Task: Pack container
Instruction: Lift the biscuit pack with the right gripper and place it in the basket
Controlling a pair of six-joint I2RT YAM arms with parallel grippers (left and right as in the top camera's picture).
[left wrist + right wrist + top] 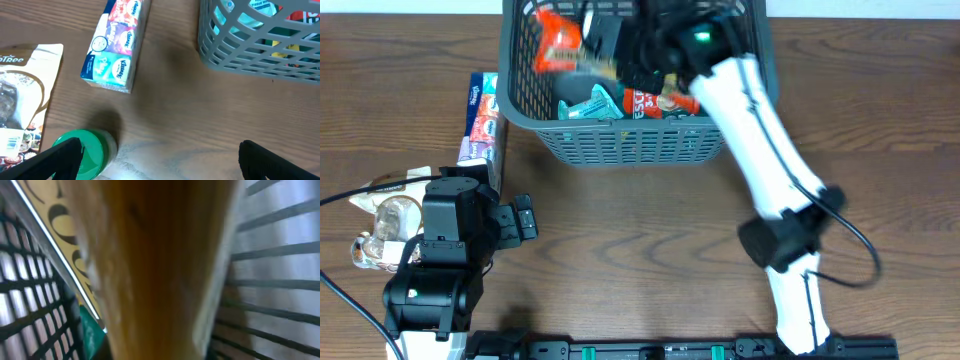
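Observation:
The container, a dark grey slatted basket, stands at the back centre and holds several snack packs, red and teal among them. My right gripper is down inside it. In the right wrist view a blurred orange-brown pack fills the frame right at the jaws and hides the fingers, with the basket slats on both sides. My left gripper is open and empty over bare wood, left of the basket.
A multipack of tissue packets lies left of the basket. A beige snack bag and a green-lidded jar sit by my left finger, at the table's left edge.

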